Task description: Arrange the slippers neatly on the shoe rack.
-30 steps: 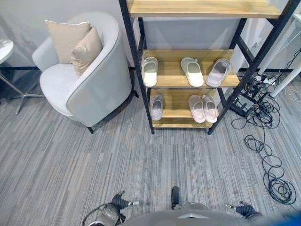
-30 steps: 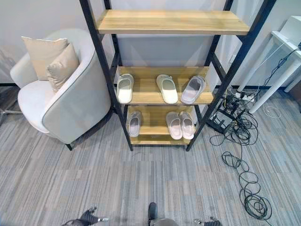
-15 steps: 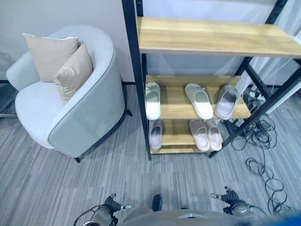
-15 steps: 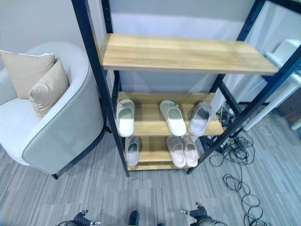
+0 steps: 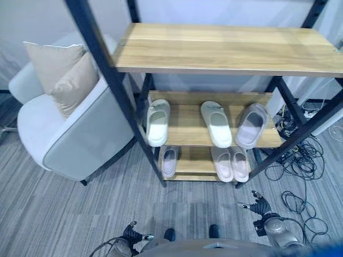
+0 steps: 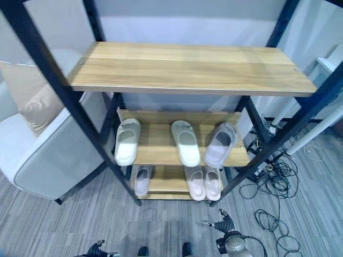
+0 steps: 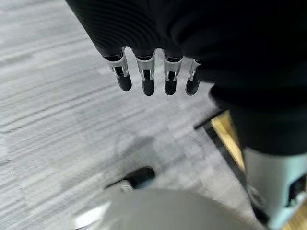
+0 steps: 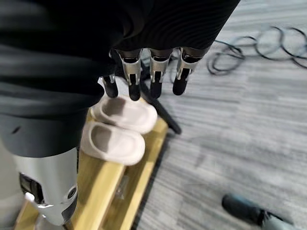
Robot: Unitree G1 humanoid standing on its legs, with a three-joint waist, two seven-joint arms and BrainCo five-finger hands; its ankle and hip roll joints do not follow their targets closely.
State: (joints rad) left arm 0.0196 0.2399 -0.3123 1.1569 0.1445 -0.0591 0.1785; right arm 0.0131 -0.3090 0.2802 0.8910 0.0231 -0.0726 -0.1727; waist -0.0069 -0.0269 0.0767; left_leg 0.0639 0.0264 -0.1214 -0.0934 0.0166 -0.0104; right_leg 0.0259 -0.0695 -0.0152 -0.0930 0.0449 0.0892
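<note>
Left hand [image 5: 130, 234]: fingers straight, empty, above carpet. Shoe rack [image 5: 225, 51] ahead holds all slippers; the grey slipper [image 5: 250, 125] lies skewed. Right hand [image 5: 259, 205]: fingers relaxed, empty, the beige pair [image 8: 117, 127] just beyond them. Step: approach. Next: reach, straighten.

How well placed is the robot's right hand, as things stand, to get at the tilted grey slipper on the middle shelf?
Probably yes, but not yet. The right hand hangs well above the floor, open and empty, just in front of the rack's right post. The tilted grey slipper lies at the shelf's right end with open space in front, though the top shelf overhangs it.
</note>
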